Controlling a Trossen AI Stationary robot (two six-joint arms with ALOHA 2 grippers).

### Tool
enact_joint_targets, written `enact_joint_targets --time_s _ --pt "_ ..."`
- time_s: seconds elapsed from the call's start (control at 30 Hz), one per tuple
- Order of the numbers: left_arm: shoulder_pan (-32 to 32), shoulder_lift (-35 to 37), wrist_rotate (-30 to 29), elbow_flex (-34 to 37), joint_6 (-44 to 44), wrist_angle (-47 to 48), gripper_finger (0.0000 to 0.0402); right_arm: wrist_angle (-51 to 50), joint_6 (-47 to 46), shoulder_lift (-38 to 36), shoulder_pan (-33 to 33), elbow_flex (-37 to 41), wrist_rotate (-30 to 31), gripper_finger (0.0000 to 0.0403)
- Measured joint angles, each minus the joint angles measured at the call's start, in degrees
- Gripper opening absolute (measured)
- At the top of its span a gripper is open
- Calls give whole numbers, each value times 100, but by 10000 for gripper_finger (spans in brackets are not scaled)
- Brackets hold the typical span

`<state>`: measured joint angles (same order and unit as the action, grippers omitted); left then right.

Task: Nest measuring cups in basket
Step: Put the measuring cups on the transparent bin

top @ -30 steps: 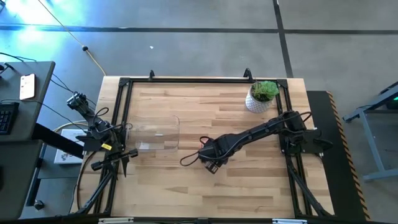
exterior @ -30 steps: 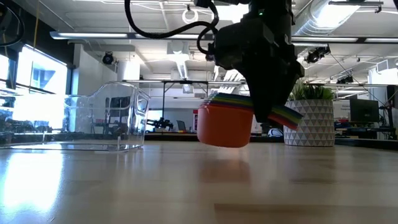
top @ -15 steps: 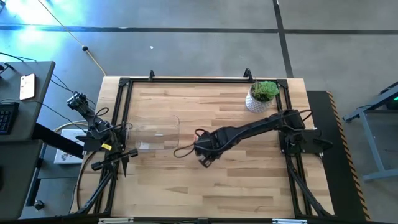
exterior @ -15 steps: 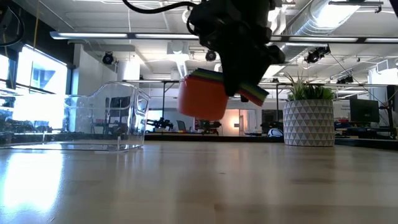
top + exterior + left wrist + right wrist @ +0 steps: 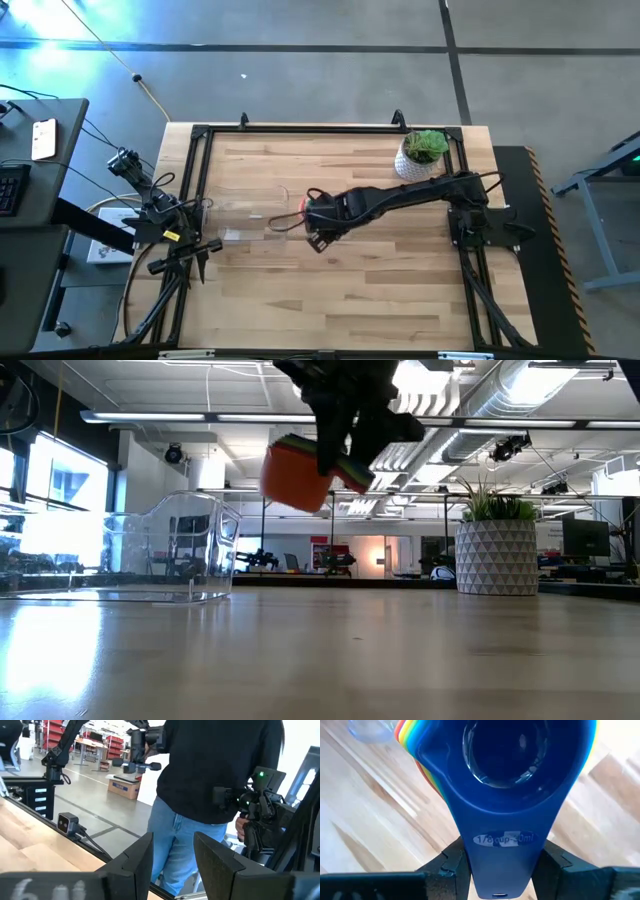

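Note:
The measuring cups (image 5: 298,478) are nested in one stack, the orange one outermost below and the blue one (image 5: 520,755) innermost on top. My right gripper (image 5: 345,448) is shut on the stack and holds it in the air beside the right wall of the basket (image 5: 245,215). The basket, a clear low-walled bin (image 5: 170,555), rests flat on the table's left half. My left gripper (image 5: 172,865) is open and parked at the table's left edge (image 5: 175,240). My right gripper pinches the stacked flat handles (image 5: 502,852) between its two fingers (image 5: 452,865), one on each side edge. It comes from the table's right, along the handles. The stack is lifted clear of the table and tilted, bowls toward the basket, handle ends (image 5: 358,472) lower on the right.
A white pot with a green plant (image 5: 420,155) stands at the far right corner (image 5: 497,550). A black frame (image 5: 200,135) runs round the table. Beyond the table's near edge stands a person in a black top and jeans (image 5: 210,780), holding a control handle.
My right gripper has carried the nested stack up and toward the table's left and far side, nearing the basket's right wall. The stack has risen from just above the tabletop to about basket height and has tilted a little more.

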<state>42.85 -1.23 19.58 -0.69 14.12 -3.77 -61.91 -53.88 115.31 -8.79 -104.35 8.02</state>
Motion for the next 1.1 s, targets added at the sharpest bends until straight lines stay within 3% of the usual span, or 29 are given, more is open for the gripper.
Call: enact_joint_targets --time_s 0.47,0.77,1.1 --pt "-9 2 -228 0 683 4 131 129 254 0 399 -925 565 137" --pt "-41 2 -315 0 981 7 131 1177 697 0 624 -1124 807 137" --pt "-527 0 -334 0 1303 9 131 2652 1516 0 853 -1124 811 137"
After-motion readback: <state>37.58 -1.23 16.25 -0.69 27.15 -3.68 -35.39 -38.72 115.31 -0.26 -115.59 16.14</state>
